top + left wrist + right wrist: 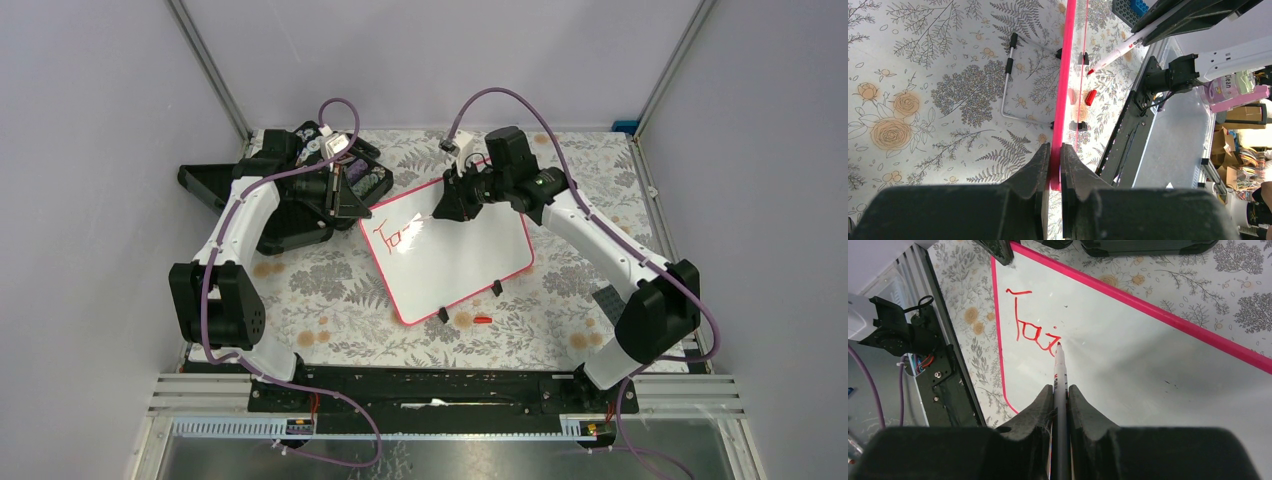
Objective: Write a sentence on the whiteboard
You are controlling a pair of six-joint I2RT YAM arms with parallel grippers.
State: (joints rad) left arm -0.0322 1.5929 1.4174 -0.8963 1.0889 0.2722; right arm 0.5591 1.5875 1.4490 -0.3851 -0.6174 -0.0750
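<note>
Pink-rimmed and slick, your whiteboard (470, 258) looks light but stiff, so left jaws clamped on its rim (1064, 100) steady it while right jaws pinch the marker (1060, 372).

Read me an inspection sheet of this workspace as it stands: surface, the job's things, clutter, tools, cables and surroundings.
Surface: table under a floral-print cover.
Job's things: whiteboard with a few red strokes near one corner; marker with its tip at the last stroke.
Clutter: black compartment case lying open beside the board; small red cap on the cover by the board's near edge.
Tools: left tool shut on the whiteboard's pink rim; right tool shut on the marker.
Cables: purple cable looping above each arm, none across the board.
Surroundings: plain lilac walls and metal frame posts.
</note>
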